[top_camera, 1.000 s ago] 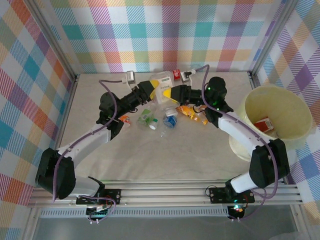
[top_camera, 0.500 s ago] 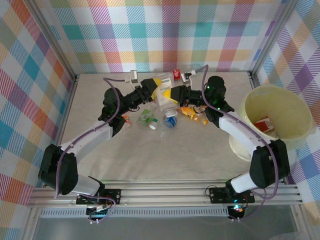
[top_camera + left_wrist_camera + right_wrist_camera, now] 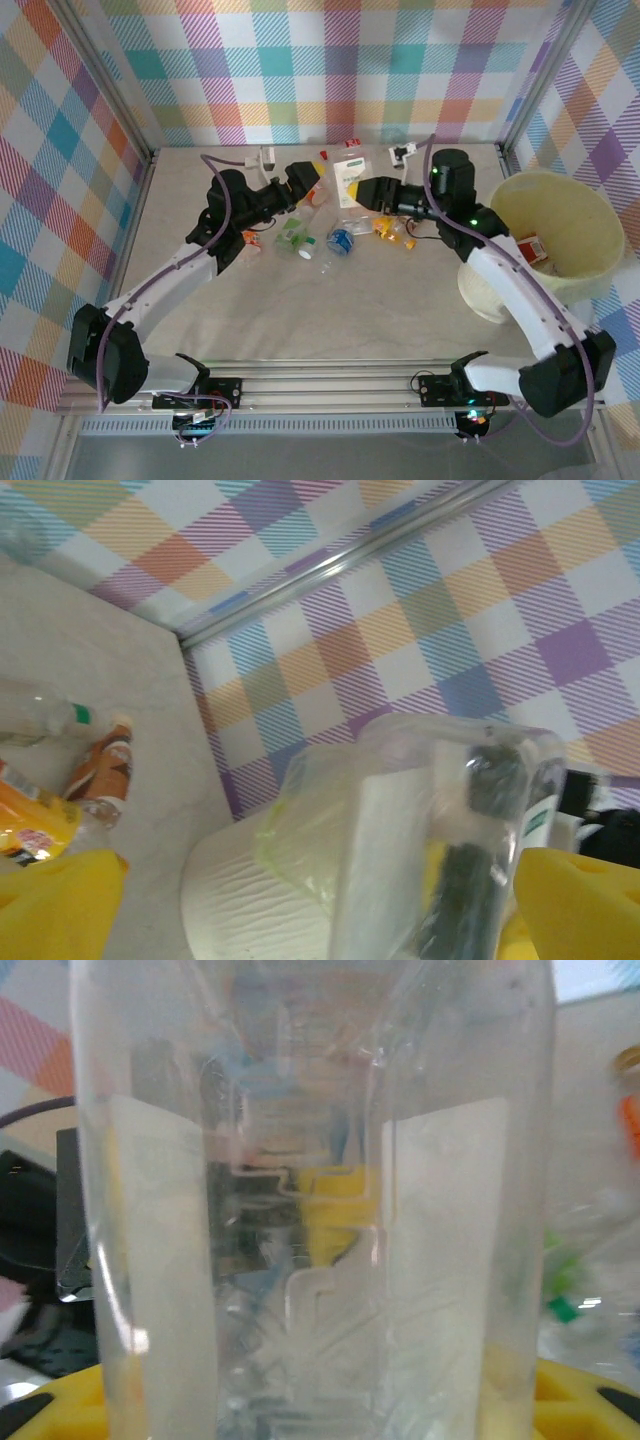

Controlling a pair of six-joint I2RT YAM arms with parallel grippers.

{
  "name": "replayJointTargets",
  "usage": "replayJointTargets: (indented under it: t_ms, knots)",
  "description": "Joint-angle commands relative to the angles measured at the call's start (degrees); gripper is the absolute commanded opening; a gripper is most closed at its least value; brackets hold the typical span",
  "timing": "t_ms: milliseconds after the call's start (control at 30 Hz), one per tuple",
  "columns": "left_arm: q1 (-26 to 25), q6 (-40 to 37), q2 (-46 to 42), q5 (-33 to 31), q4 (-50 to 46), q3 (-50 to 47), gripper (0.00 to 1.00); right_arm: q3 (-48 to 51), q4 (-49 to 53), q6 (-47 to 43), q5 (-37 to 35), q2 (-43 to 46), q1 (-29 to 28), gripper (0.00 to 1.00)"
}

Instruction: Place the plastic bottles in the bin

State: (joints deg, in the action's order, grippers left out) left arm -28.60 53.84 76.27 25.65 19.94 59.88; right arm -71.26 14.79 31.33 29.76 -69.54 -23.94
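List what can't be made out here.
- Right wrist: the large clear plastic bottle blurs whatever lies behind it.
- Top external: red-labelled item inside the pale cream round plastic bin, too small to identify.
- Left wrist: bin partly behind that bottle, cut by the bottom edge.

The clear bottle (image 3: 310,1210) is cut off top and bottom. The right arm (image 3: 515,295) hides part of the bin (image 3: 570,210).

A large clear bottle (image 3: 349,186) with a white label is clamped in the right pincer (image 3: 362,192), above the pile. Small crushed bottles lie on the surface (image 3: 300,300): a green-labelled bottle (image 3: 293,236), a blue-labelled bottle (image 3: 341,240) and an orange bottle (image 3: 388,229). The pale cream bin (image 3: 575,210) stands at the right, with a red-labelled bottle (image 3: 529,249) inside.
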Motion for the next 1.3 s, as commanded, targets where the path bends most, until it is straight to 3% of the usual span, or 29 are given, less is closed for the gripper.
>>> replayJointTargets:
  t_ms: [0,300,600,800,1000,1267]
  knots:
    - [-2.07,-5.45,-1.50,-3.65,-7.00,2.70,1.00,-3.10,11.58,-11.45,-12.93,4.46,0.43,0.35]
    - [-6.47,-11.77,0.59,-12.45,-20.85,9.09,1.00,-5.72,19.93,-24.06,-40.00,12.38,0.54,0.35]
    - [-6.53,-10.90,1.54,-19.28,-27.94,9.61,1.00,-5.61,17.53,-34.23,-61.63,19.33,0.57,0.34]
    - [-6.56,-12.71,0.91,-27.47,-36.82,10.87,1.00,-3.04,13.87,-43.50,-76.65,21.77,0.79,0.34]
    - [-6.49,-12.12,0.20,-33.40,-40.54,9.91,1.00,0.12,12.55,-48.54,-82.68,21.11,6.05,0.35]
    - [-6.56,-12.41,1.57,-33.04,-42.84,11.02,1.00,4.92,12.23,-47.51,-82.58,20.43,19.62,0.36]
